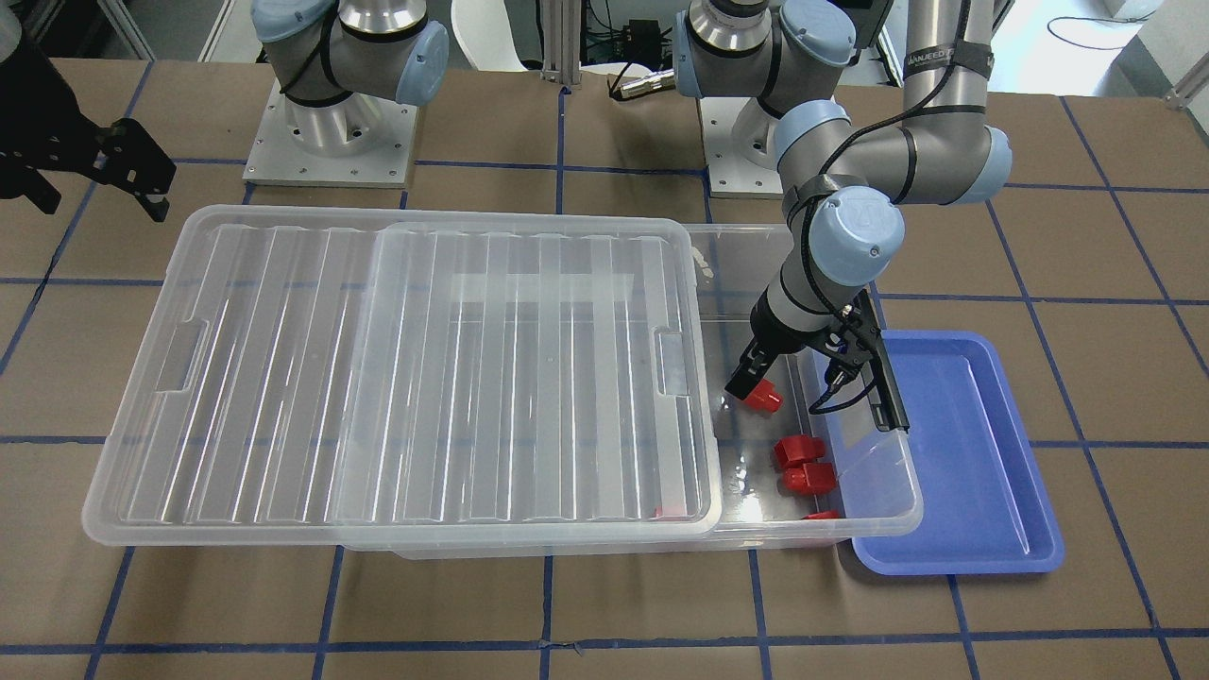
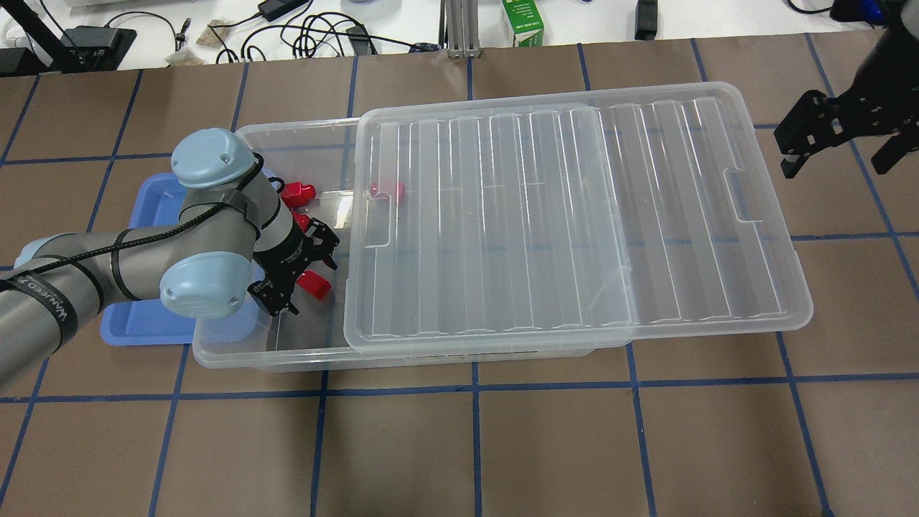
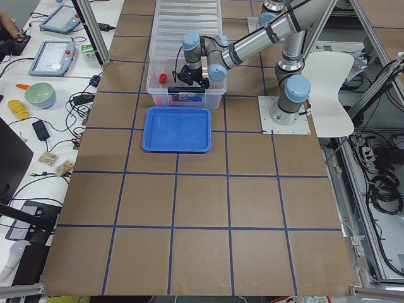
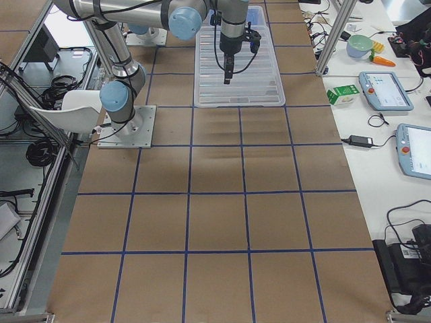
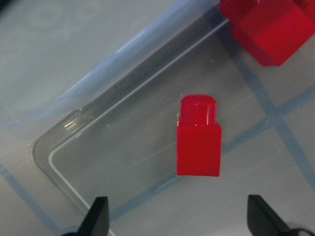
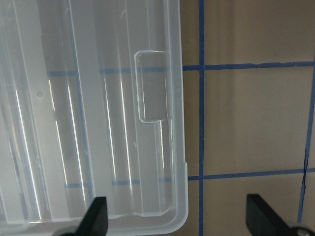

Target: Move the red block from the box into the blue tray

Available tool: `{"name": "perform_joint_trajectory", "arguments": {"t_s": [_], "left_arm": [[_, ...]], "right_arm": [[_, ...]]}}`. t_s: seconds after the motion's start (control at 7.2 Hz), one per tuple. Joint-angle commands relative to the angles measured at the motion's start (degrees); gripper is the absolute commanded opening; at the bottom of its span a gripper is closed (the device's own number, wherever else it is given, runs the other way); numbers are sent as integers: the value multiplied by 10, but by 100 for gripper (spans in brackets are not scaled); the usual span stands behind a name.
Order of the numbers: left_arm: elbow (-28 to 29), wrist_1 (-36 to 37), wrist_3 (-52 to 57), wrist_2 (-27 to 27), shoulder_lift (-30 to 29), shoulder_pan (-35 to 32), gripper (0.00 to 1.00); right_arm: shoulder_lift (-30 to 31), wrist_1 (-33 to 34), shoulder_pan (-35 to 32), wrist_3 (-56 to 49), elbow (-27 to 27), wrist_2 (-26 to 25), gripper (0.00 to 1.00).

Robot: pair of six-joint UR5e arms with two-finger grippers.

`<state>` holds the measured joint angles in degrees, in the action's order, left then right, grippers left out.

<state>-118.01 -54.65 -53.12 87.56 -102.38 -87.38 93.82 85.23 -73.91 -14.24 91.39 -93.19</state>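
red block is lying on the box floor near a corner, at the uncovered end | left gripper is hanging over it, fingers apart, gripping nothing | blue tray is sitting just beside that end | right gripper is hovering by the lid far end, fingers apart

We find the left arm and right arm built of silver-grey tubing with pale blue joint caps. At upper right of the front-facing view, the left arm carries a black cable and a white-lettered black band. The square metal base plates show rim screws. The left gripper and right gripper are black.
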Motion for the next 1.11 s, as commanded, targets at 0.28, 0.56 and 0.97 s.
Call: {"name": "perform_joint_trajectory", "arguments": {"t_s": [0.28, 0.56, 0.97], "left_arm": [[-5, 42, -14, 13, -23, -2, 100], [-5, 42, -29, 13, -27, -4, 100], [-6, 42, -32, 14, -33, -10, 100]], "right_arm": [[1, -4, -38, 61, 0, 18, 100], [-2, 2, -21, 35, 2, 13, 100], [-6, 3, -12, 34, 2, 12, 100]]}}
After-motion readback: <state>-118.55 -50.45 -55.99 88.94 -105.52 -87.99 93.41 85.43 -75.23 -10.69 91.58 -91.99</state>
